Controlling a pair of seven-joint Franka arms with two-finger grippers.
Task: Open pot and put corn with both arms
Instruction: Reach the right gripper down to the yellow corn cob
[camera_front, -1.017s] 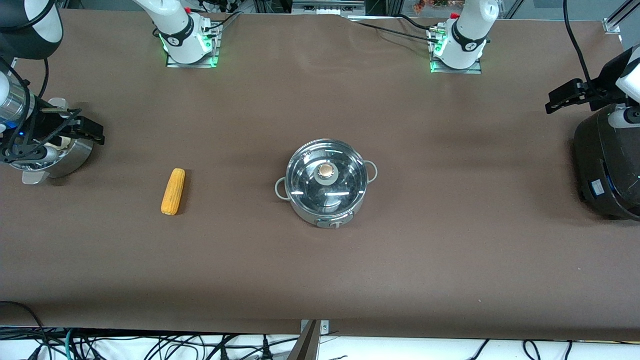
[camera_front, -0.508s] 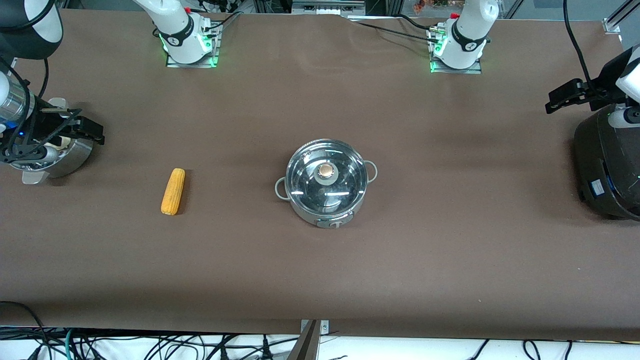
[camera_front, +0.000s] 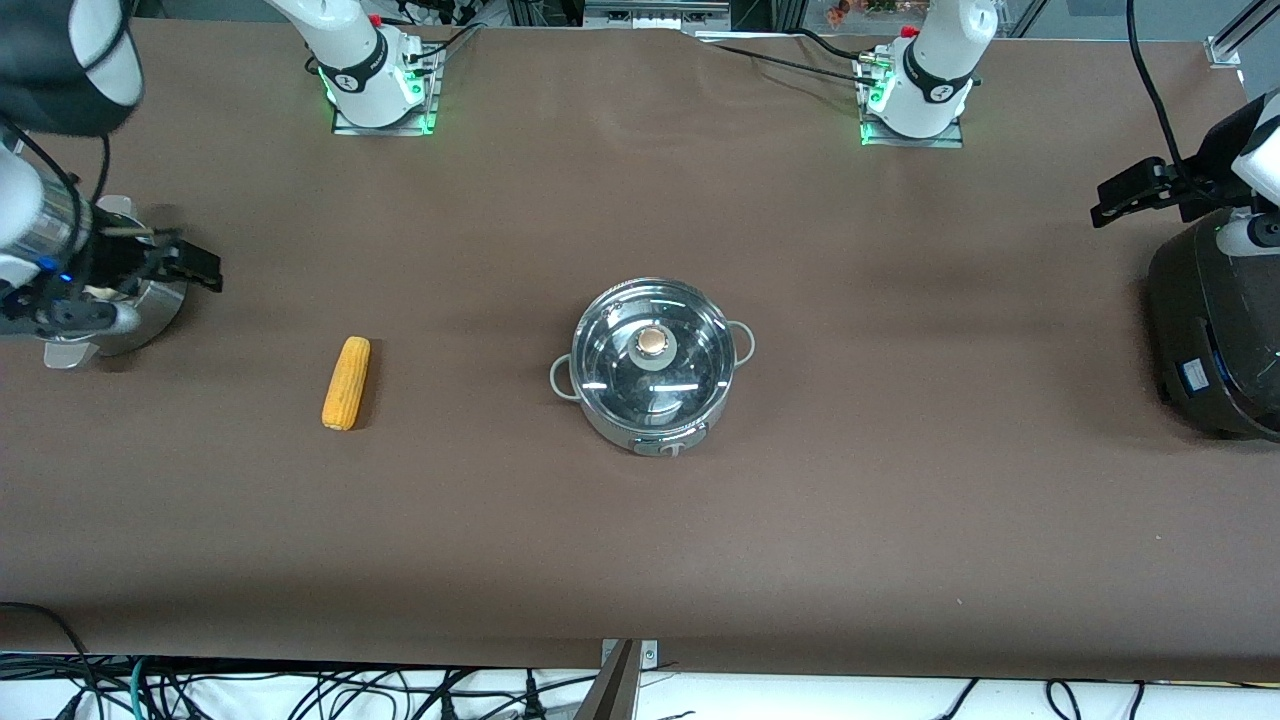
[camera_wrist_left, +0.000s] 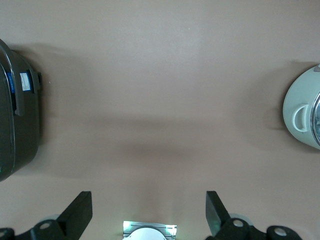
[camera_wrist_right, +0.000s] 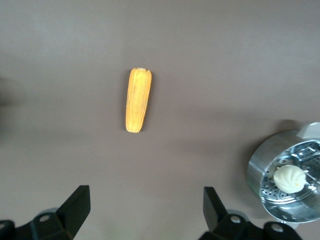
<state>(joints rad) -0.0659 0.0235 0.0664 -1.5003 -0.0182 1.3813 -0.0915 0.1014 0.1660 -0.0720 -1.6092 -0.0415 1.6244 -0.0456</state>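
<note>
At table centre: I see the shiny round stainless-steel pot (camera_front: 651, 365) with two loop side handles, standing where it stood a second ago.
Lid: the clear glass lid with its copper-coloured knob (camera_front: 652, 342) is still seated on the pot, so the pot is closed.
Corn: the yellow-orange corn cob (camera_front: 345, 383) lies flat on the brown table cover (camera_front: 640, 540), well apart from the pot toward the right arm's end of the table; I see no shift in it since the earlier frames. My right wrist view shows it lengthwise (camera_wrist_right: 138, 100) on bare cloth.
Right gripper: the black two-finger right gripper (camera_front: 185, 268) hangs over the perforated steel steamer basket (camera_front: 135, 315) at the right arm's end of the table. Compared with half a second ago it has slid slightly toward the corn, and the arm's upper body has swung a little with it. Its fingers (camera_wrist_right: 75, 205) stand wide apart with nothing between them.
Basket contents: a round white bun (camera_wrist_right: 289, 179) sits inside the steamer basket.
Left gripper: the black left gripper (camera_front: 1130, 190) hangs just above the large black cooker (camera_front: 1210, 330) at the left arm's end of the table, unchanged from before; this arm waits. Its fingers (camera_wrist_left: 77, 212) are spread wide, holding nothing.
Left wrist view: I see one loop handle and the pale wall of the pot (camera_wrist_left: 302, 112) at the picture's edge.
</note>
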